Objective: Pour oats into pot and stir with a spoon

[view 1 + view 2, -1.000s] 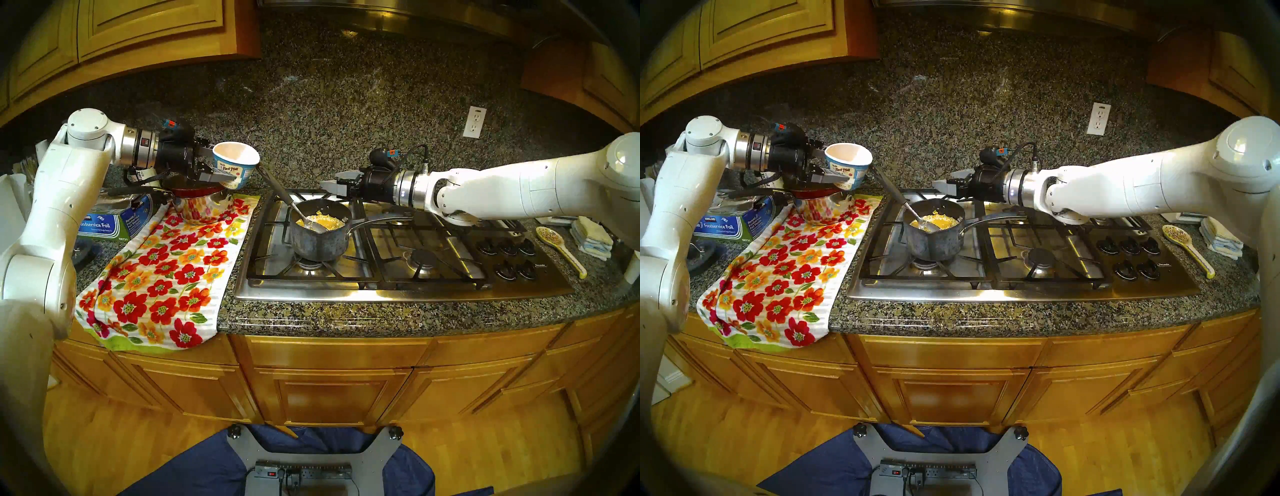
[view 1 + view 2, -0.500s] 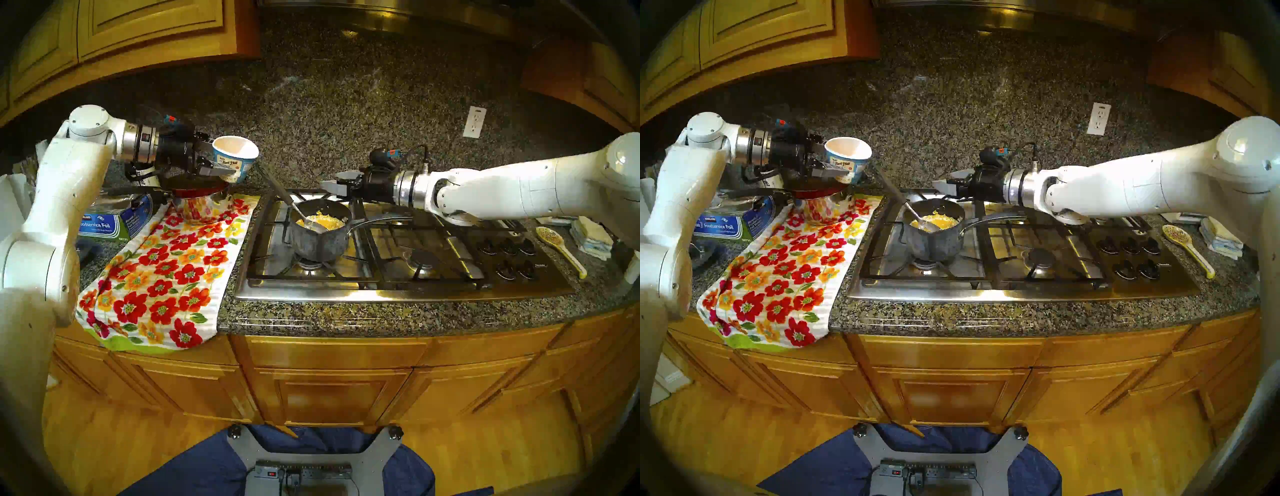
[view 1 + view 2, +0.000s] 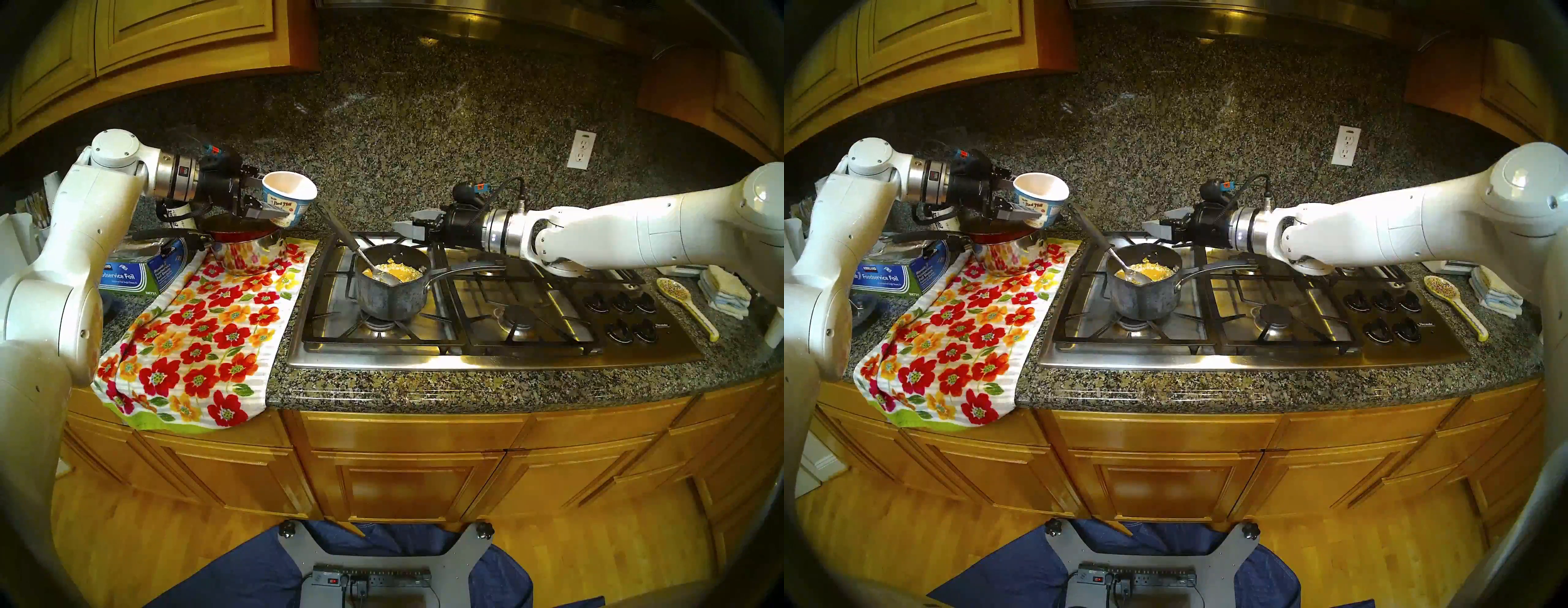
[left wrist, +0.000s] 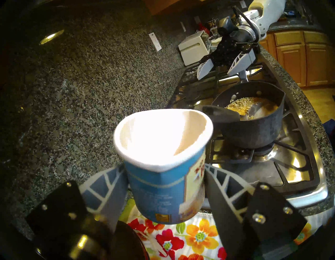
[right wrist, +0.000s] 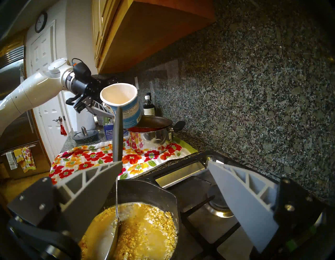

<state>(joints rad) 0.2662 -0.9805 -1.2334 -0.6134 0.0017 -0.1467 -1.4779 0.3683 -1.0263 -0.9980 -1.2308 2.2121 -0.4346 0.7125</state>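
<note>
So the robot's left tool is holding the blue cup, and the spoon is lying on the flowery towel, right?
Not quite. The left tool does hold the cup, but the spoon isn't on the towel. It stands in the pot on the stove, bowl down in the oats, handle leaning out over the rim. The right wrist view shows it best.

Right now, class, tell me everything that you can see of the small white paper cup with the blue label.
The small white paper cup with the blue label looks empty inside, its white rim squeezed out of round. It is tilted, mouth up and toward the stove. The left gripper clamps its sides, one finger on each side. It hangs above the floral towel, near the shiny pot, touching nothing else that I can see.
</note>
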